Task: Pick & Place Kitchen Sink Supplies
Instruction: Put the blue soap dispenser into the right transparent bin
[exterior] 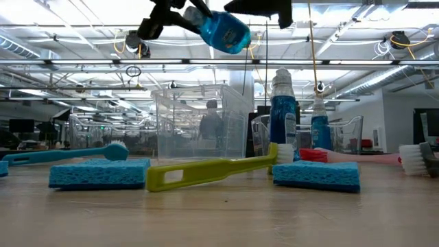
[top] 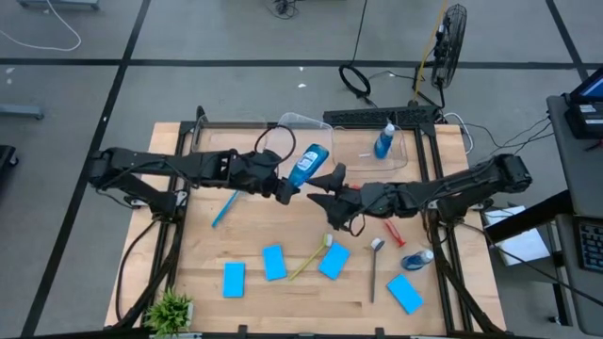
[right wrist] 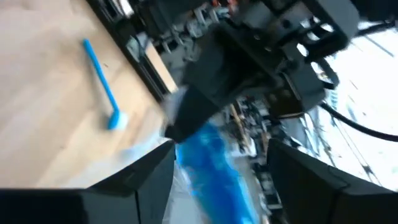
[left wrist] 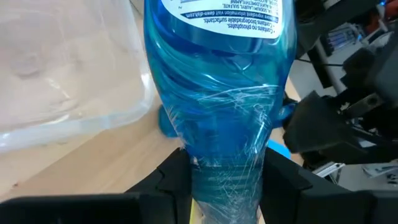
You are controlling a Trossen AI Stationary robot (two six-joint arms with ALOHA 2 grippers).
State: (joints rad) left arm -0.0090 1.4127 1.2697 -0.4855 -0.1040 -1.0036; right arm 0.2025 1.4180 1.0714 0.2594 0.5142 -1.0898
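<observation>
My left gripper (top: 285, 188) is shut on a bottle of blue liquid (top: 309, 162), high over the table's middle; the low view shows that bottle (exterior: 223, 31) well above everything else. My right gripper (top: 325, 188) stands open close to the bottle's right side, and its wrist view shows the blurred bottle (right wrist: 211, 165) ahead between its fingers. A second bottle (top: 383, 141) stands in a clear tub (top: 400, 155). A third bottle (top: 417, 259) stands upright on the table at the right. My left gripper pinches the bottle's narrow end (left wrist: 227, 168) between its two fingers (left wrist: 174, 180). The fingers come from the table's left, and the bottle runs on in line with them toward the far right. It is lifted clear and tilted, its wide end (exterior: 233, 34) away from the gripper.
Several blue sponges (top: 274, 262) lie flat near the front edge, among a yellow brush (top: 311, 256), a grey brush (top: 375, 268) and a red brush (top: 394, 231). A blue brush (top: 224, 207) lies at the left, another clear tub (top: 303, 124) at the far edge, a potted plant (top: 170, 309) at the front left.
</observation>
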